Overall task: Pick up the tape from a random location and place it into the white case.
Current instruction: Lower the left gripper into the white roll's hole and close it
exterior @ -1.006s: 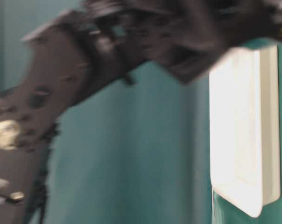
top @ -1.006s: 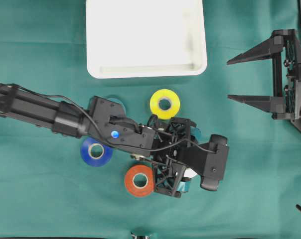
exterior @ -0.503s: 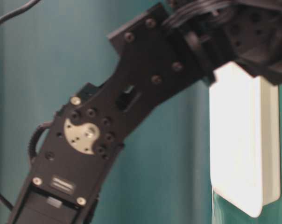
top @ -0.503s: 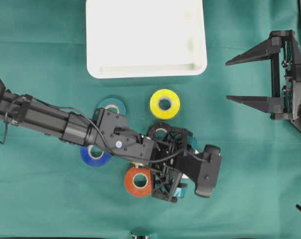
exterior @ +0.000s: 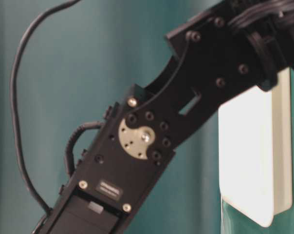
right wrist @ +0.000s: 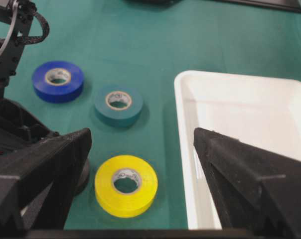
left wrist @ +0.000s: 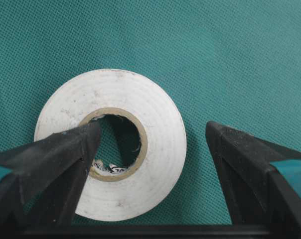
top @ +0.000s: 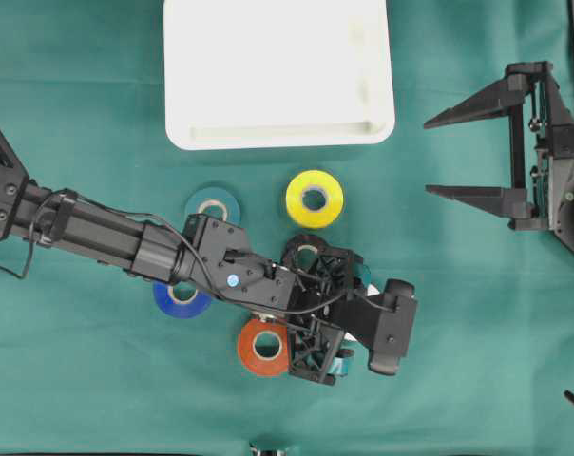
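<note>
Left gripper [left wrist: 150, 144] is down over the white tape [left wrist: 110, 144], jaws spread wide, nothing clamped. One finger [left wrist: 56, 154] pokes into the roll's cardboard core at about 9 o'clock; the other stands clear of the rim at 3 o'clock on the green cloth [left wrist: 230, 50]. The roll lies flat, hole facing straight up, so it has no long axis to speak of. The white case [top: 277, 71] sits at 12 o'clock from the gripper, well apart. Right gripper [top: 472, 152] hangs fully open, holding nothing.

matt white tape [left wrist: 110, 144] on woven green cloth [left wrist: 230, 59].
</note>
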Robot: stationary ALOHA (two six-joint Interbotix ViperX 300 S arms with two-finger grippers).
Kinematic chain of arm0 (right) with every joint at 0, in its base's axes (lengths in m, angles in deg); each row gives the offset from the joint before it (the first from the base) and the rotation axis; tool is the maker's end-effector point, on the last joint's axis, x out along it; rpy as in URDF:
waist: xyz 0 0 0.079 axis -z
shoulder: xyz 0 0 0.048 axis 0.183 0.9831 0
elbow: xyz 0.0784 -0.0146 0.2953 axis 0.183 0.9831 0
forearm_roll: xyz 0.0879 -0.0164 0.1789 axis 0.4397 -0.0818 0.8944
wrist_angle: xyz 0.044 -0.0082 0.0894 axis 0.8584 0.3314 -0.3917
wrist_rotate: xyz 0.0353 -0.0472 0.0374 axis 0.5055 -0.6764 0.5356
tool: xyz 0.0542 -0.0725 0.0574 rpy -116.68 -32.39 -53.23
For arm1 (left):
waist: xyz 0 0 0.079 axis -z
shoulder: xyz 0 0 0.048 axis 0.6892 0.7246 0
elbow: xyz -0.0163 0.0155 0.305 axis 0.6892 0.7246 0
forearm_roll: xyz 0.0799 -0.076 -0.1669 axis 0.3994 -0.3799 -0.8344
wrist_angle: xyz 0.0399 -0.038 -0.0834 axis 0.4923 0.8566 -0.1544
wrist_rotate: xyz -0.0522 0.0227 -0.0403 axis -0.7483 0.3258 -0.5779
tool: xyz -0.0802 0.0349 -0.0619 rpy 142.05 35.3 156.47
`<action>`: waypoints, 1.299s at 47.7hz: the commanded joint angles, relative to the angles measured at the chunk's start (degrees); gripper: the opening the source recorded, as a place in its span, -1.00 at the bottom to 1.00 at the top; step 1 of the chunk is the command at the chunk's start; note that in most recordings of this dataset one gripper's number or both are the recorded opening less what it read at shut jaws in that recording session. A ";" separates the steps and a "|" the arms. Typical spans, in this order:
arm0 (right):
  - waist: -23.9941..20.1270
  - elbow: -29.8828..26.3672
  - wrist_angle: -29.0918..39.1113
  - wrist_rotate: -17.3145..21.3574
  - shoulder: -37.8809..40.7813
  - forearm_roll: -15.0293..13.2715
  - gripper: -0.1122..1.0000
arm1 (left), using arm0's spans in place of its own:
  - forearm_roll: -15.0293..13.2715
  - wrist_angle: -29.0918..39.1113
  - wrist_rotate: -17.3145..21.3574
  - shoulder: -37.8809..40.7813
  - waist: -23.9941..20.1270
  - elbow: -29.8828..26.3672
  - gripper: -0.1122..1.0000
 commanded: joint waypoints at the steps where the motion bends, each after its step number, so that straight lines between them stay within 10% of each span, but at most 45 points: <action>1: 0.09 -1.14 -0.35 -0.09 0.26 -0.26 0.85 | 0.00 -0.70 -0.18 -0.44 -0.44 0.09 1.00; 18: 0.00 -1.14 -0.35 -0.09 0.26 -0.26 0.85 | 0.09 -0.88 -0.53 -0.53 -0.53 0.35 0.91; 31: 0.00 -1.23 -0.35 -0.09 0.26 -0.26 0.85 | 0.09 0.18 -0.53 -0.62 -0.26 0.44 -0.28; 62: 0.09 -1.14 -0.18 -0.09 0.26 -0.26 0.85 | -0.09 0.35 -0.70 -0.62 -0.26 0.18 -0.30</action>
